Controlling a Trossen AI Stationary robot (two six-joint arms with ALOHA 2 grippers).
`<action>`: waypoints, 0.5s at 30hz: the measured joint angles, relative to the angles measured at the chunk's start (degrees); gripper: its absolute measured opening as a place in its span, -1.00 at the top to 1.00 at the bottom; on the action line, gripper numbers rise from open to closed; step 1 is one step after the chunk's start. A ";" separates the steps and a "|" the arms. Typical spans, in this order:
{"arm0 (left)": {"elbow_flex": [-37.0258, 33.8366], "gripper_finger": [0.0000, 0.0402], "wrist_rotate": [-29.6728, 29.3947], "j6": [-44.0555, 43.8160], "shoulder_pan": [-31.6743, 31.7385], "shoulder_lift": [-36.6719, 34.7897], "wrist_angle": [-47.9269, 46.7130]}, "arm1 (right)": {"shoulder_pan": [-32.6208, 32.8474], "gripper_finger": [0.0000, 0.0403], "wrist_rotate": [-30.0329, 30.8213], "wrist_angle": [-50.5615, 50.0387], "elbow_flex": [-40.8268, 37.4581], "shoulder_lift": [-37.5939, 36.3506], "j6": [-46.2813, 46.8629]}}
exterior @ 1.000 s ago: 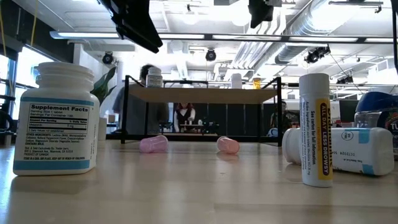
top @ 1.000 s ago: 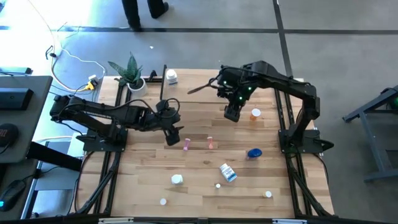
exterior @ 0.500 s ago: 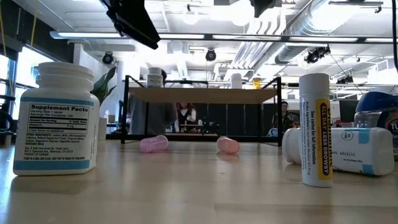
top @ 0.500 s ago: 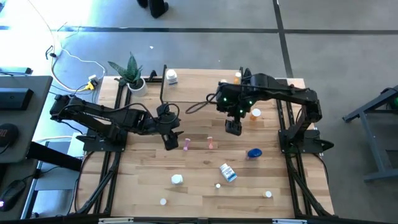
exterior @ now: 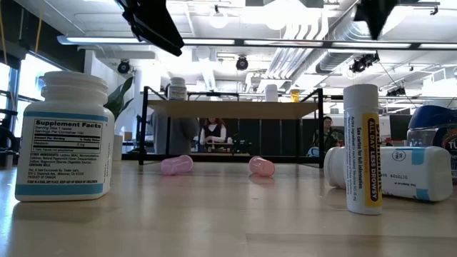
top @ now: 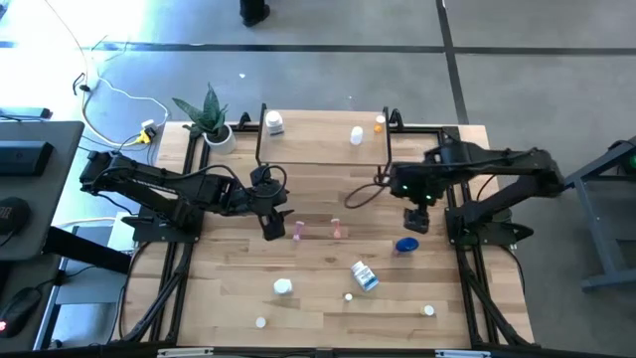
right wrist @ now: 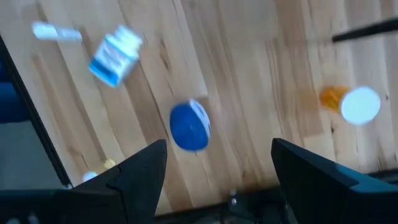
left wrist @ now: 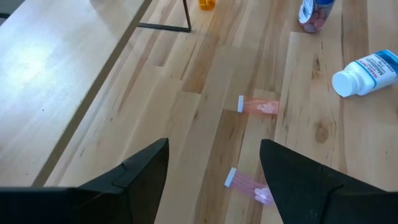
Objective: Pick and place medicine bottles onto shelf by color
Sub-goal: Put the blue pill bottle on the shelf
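**Both pincers spread and empty above scattered bottles**

The right pincer (top: 414,220) hung over the right side of the bench (top: 318,298), its fingers spread with nothing between them. In its wrist view the squat blue bottle (right wrist: 190,126) lay on the wood ahead of it, with an orange bottle (right wrist: 350,102) with a white cap off to one side and the blue-labelled white bottle (right wrist: 115,54) lying on its side farther away.

The left pincer (top: 275,225) hovered near the bench's middle, fingers likewise parted and empty. Two pink vials (left wrist: 259,106) lay flat on the wood ahead of it, near one another but not touching.

The shelf (top: 323,141) stood at the back of the bench. It already carried a white bottle (top: 274,123) near its left end, and another white one (top: 357,134) and a small orange one (top: 380,121) towards its right. Several more white bottles remained loose on the front of the bench, among them one large tub (exterior: 65,135) standing upright.

By my judgement these bottles are light, rigid plastic with smooth, rounded sides, so a lying one would roll if nudged. The blue bottle looks best taken across its body, fingers square to its sides; the slim pink vials want a hold at mid-length.
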 joint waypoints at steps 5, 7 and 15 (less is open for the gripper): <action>0.00 -0.21 0.05 -5.02 0.00 0.00 0.02 | 1.48 -0.39 -0.09 0.41 -7.05 -5.65 -1.27; 0.00 -0.21 0.04 -7.62 0.00 0.00 0.00 | 2.23 -0.39 -0.10 0.38 -9.18 -7.56 -2.06; 0.00 -0.21 0.35 -16.95 -0.07 0.00 0.00 | 5.46 -0.39 -0.30 5.28 -16.52 -13.68 -4.35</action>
